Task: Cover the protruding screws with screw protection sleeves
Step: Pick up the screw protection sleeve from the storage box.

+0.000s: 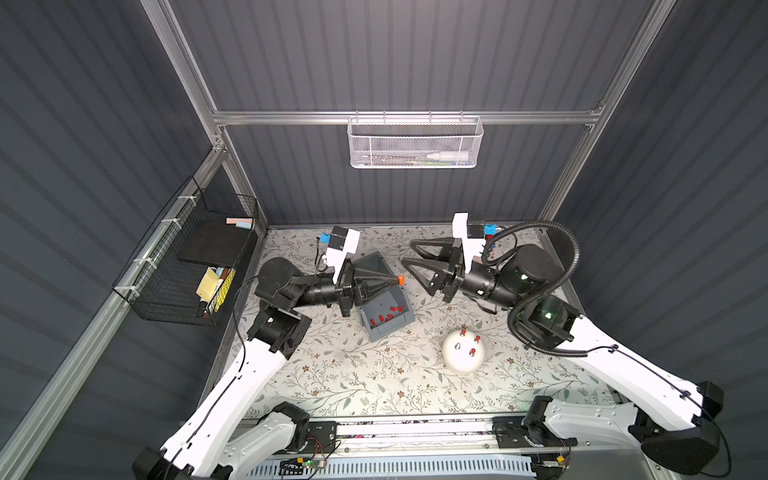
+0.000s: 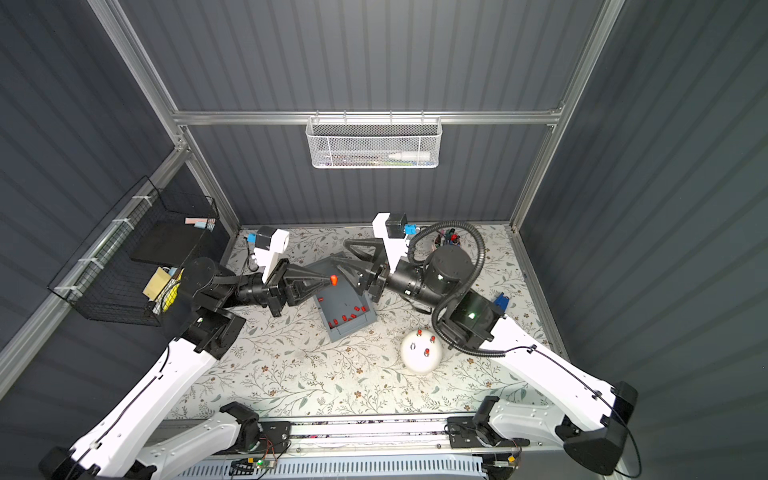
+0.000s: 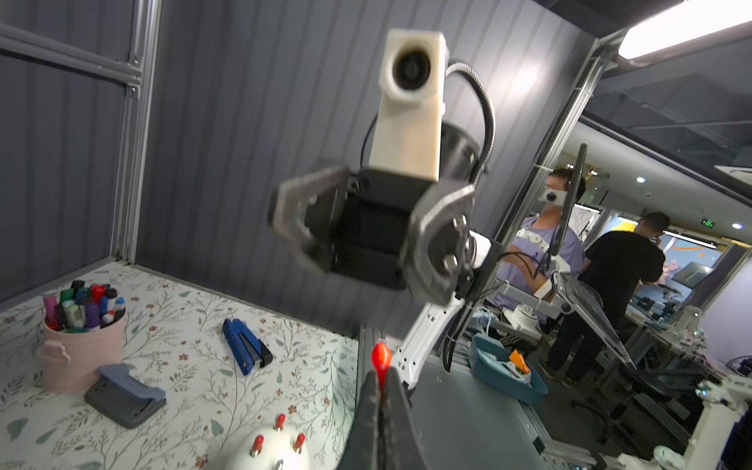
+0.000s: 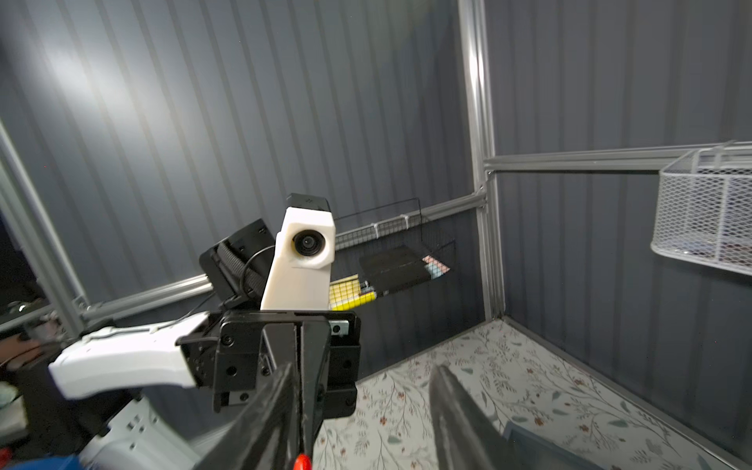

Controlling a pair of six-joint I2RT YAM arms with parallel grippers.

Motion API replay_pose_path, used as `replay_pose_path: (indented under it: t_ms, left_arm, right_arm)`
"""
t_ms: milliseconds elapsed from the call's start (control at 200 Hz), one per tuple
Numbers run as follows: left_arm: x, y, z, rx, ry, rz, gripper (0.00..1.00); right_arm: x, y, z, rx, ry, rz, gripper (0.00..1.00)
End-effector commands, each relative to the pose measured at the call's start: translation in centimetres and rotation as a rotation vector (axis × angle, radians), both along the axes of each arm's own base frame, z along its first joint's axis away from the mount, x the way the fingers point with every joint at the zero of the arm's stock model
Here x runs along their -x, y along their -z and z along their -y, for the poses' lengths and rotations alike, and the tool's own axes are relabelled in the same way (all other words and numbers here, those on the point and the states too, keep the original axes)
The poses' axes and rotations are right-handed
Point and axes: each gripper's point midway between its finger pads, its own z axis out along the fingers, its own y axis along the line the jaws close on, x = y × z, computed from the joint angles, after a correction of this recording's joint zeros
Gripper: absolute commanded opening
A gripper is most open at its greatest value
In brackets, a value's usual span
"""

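Firmly pressed together, the left gripper (image 1: 395,282) pinches one red screw protection sleeve (image 1: 401,279) at its very tips. In the left wrist view the cap sticks out past the closed fingers (image 3: 364,423). This gripper hangs above the grey bin (image 1: 387,330), where several loose sleeves (image 1: 388,316) lie scattered on the bin floor. Facing it, the right gripper (image 1: 406,252) stands with its jaws spread and nothing between them, its tips near the held sleeve but apart from it. The white dome (image 1: 463,361) sits on the floral table cover (image 1: 353,374), on the right arm's side and closer to the robot's base than the bin, well apart from both grippers. Of its protruding screws (image 2: 412,345), three wear red caps (image 1: 472,352) and one bare stud (image 1: 457,345) shows silvery in both top views. Toward the back wall on the right arm's side stand a pink cup (image 3: 83,358) of marker pens (image 3: 85,305), a blue stapler (image 3: 246,346) and a grey hole punch (image 3: 124,396).
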Motion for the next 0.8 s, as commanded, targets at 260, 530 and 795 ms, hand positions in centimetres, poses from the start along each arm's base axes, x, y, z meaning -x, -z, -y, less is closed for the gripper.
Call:
replay_pose_path:
  t_ms: [260, 530, 795]
  left_arm:
    - [7.6, 3.1, -2.6, -0.218, 0.141, 0.113, 0.0]
    - [6.6, 3.3, -2.3, -0.248, 0.123, 0.118, 0.0]
    - [4.7, 5.0, -1.9, -0.302, 0.061, 0.114, 0.0]
  right_arm:
    - [7.4, 2.6, 2.3, 0.384, -0.353, 0.007, 0.37]
    - [7.2, 6.4, -1.3, 0.526, -0.363, -0.002, 0.36]
    - [7.1, 7.7, -2.6, 0.588, -0.373, 0.01, 0.35]
